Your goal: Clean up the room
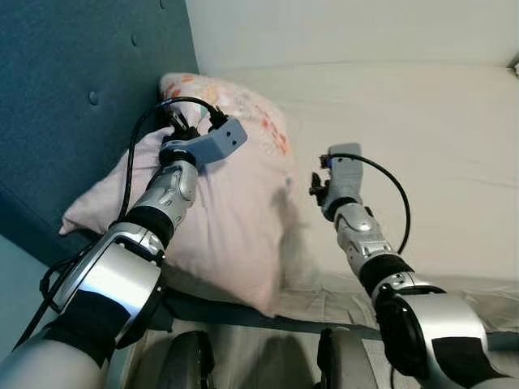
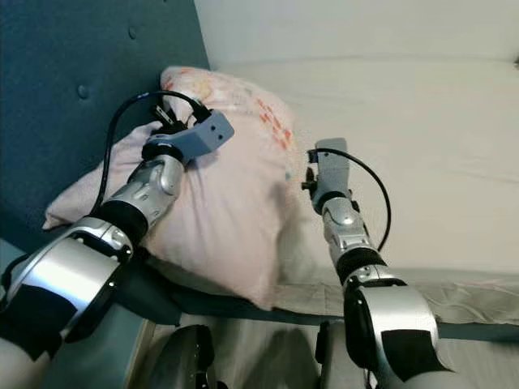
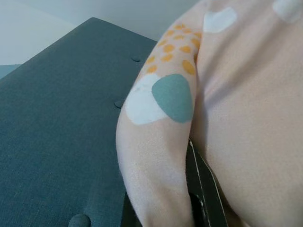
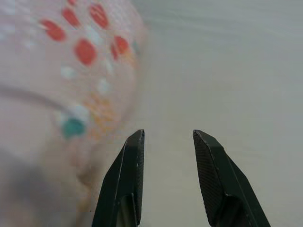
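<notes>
Nearby, headboard, left gripper pinching pillow, right gripper spread over mattress

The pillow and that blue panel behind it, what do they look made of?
The pillow looks like soft matte cotton-type cloth: it creases and sags, with printed dots. The blue panel looks like padded woven upholstery, given its visible weave and sunken buttons. The left end effector presses into the pillow.
</notes>
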